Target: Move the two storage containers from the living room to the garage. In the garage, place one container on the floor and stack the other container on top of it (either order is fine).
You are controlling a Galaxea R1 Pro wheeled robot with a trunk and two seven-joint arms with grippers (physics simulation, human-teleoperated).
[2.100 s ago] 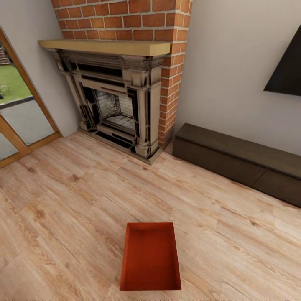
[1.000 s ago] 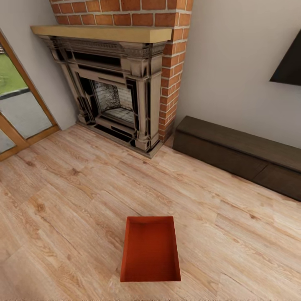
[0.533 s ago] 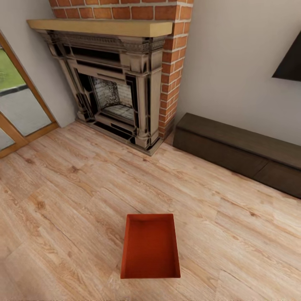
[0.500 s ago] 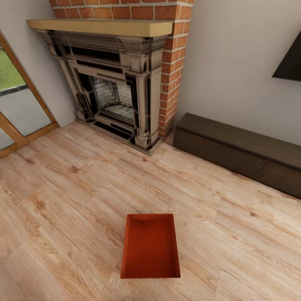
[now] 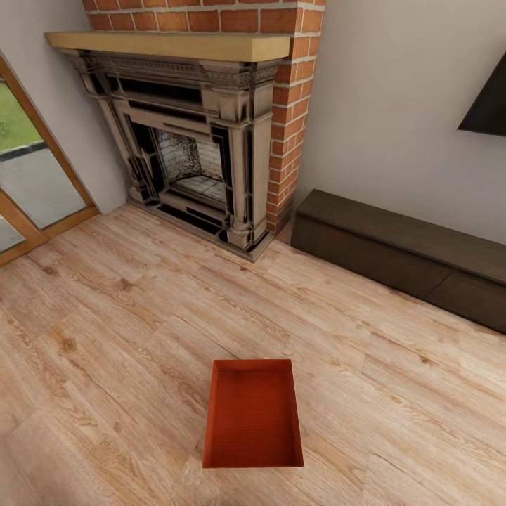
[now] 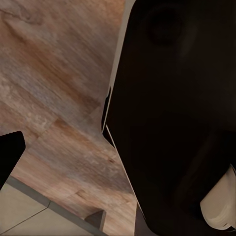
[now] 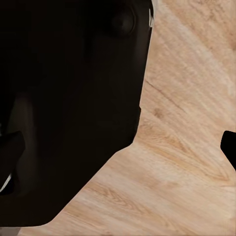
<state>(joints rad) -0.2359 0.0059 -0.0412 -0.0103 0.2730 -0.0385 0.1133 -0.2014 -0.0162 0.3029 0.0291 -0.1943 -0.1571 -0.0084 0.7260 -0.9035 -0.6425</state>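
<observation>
One orange-red storage container (image 5: pixel 253 414) stands open-topped and empty on the pale wood-plank floor (image 5: pixel 105 316) of the living room, low in the middle of the head view. My left gripper (image 6: pixel 118 152) hangs over the plank floor beside a dark part of my own body; one black fingertip (image 6: pixel 10 152) shows far out at the picture's edge. My right gripper (image 7: pixel 120 147) is likewise over the floor, with a fingertip (image 7: pixel 230 147) at the far edge. Both stand open and hold nothing.
A red-brick fireplace (image 5: pixel 197 161) with a grey-beige and black surround stands ahead. A long low dark-brown bench (image 5: pixel 400 256) runs along the right wall under a black TV (image 5: pixel 488 105). A glass door (image 5: pixel 28 183) is at the left.
Over the first second and a half the whole head view shifted, bringing the fireplace closer and the container higher in the picture. In the last half second nothing has moved.
</observation>
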